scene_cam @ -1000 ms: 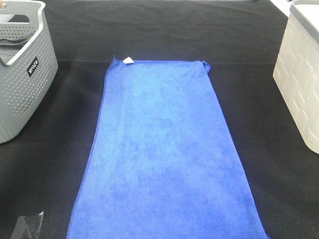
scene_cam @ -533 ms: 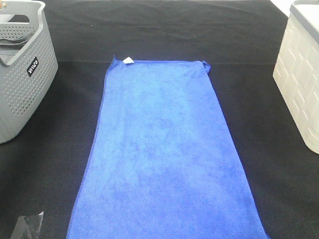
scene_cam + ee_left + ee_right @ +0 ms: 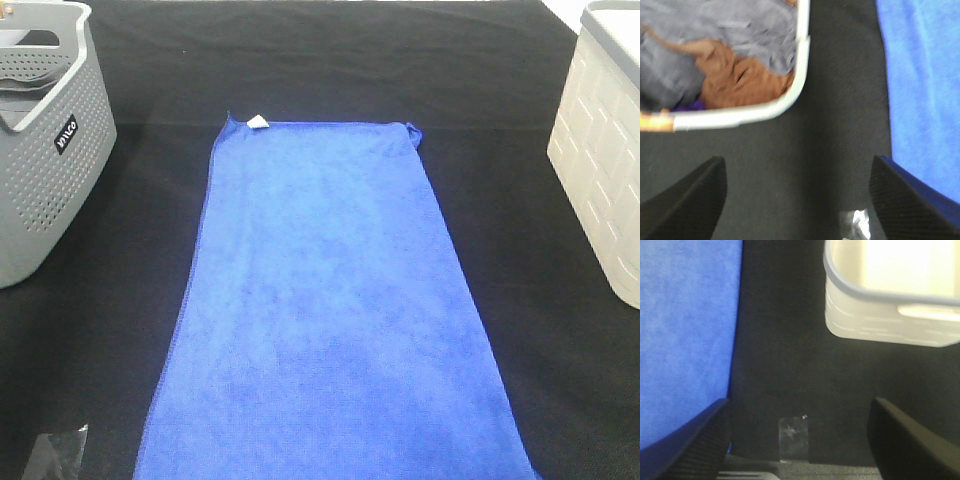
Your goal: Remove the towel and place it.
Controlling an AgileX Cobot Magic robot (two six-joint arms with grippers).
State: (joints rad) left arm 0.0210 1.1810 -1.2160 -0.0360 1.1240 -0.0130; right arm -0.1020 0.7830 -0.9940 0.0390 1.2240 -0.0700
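Observation:
The towel (image 3: 325, 310) is a long royal-blue cloth lying flat down the middle of the black table, with a small white tag (image 3: 258, 122) at its far left corner. In the left wrist view the towel's edge (image 3: 922, 85) runs along one side, and my left gripper (image 3: 800, 210) hangs open over bare black table beside it, holding nothing. My right gripper (image 3: 797, 445) is also open and empty, over the black strip between the towel (image 3: 685, 330) and the white basket. Neither gripper shows in the exterior high view.
A grey perforated basket (image 3: 40, 150) stands at the far left; its rim (image 3: 790, 95) encloses grey and brown cloths (image 3: 735, 75). A white basket (image 3: 600, 150) stands at the right, its inside (image 3: 890, 270) bare. Small clear tape patches (image 3: 792, 437) (image 3: 855, 222) lie on the table.

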